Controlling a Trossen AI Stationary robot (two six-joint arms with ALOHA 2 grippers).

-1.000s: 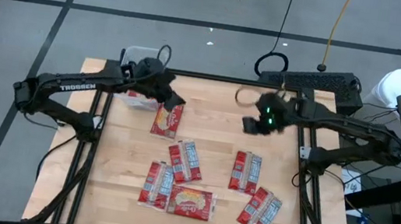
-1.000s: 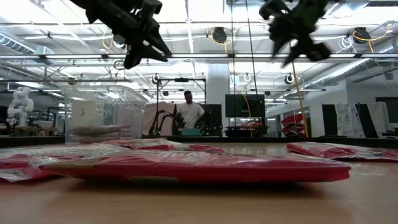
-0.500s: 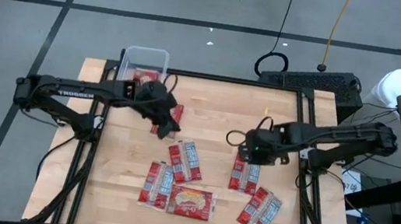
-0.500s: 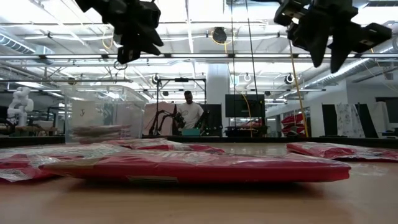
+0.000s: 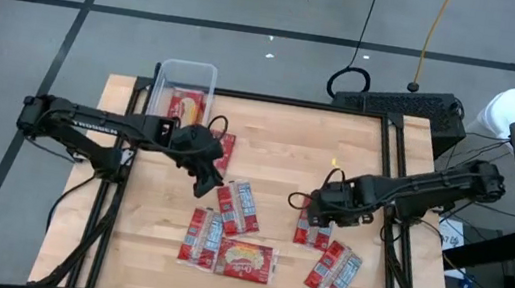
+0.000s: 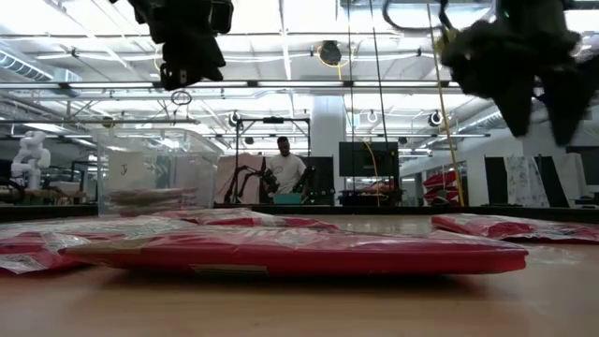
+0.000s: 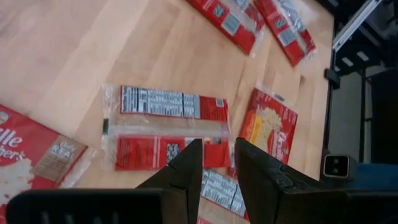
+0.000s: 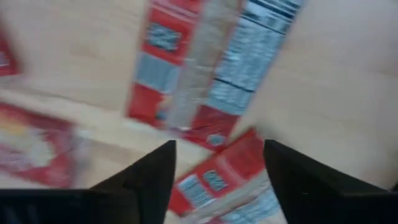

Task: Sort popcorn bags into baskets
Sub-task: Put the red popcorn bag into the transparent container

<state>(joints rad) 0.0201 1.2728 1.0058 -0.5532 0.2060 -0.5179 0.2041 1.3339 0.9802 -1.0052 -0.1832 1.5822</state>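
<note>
With its fingers spread wide and empty, the right tool (image 5: 314, 211) hangs well above a popcorn bag (image 5: 313, 226) lying flat on the desk (image 5: 284, 138), and should straddle one edge squarely before closing.

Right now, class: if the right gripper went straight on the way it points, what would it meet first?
Most likely a popcorn bag lying label-side up on the table. The right gripper, fingers open, points down at it; a second bag lies beside it.
</note>
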